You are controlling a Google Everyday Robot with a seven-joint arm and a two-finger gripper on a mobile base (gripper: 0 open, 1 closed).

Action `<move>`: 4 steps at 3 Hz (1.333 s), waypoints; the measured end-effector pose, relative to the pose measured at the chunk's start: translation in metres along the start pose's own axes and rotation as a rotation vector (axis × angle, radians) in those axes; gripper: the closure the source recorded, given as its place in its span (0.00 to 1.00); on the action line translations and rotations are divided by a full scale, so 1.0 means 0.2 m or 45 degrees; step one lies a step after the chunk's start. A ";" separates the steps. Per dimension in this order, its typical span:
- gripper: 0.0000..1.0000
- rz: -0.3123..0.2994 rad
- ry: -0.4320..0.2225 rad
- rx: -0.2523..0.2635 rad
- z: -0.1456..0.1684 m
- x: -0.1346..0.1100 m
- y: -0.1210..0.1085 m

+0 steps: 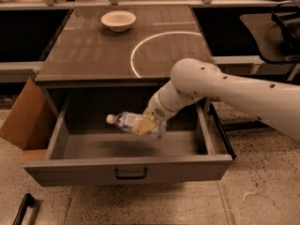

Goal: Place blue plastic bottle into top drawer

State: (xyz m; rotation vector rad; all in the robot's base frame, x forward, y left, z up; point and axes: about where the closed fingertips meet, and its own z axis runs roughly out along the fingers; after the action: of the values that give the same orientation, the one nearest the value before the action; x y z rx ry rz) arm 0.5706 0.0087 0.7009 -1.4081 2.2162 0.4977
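The top drawer is pulled wide open under the brown table; it is grey with a small dark handle on its front panel. The blue plastic bottle is clear with a white cap pointing left. It lies on its side, held in the air inside the drawer opening, above the drawer floor. My gripper reaches down from the white arm at the right and is shut on the bottle's body, with a tan finger pad over its label.
A cream bowl stands at the back of the table top, which bears a white circle marking. A brown cardboard flap leans by the drawer's left side. A dark chair stands at the far right. A black handle lies on the floor.
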 end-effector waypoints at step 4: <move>0.12 0.303 0.040 0.116 0.16 0.30 -0.19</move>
State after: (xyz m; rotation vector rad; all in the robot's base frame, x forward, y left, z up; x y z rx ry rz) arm 0.5891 -0.0339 0.6390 -1.1201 2.4136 0.4491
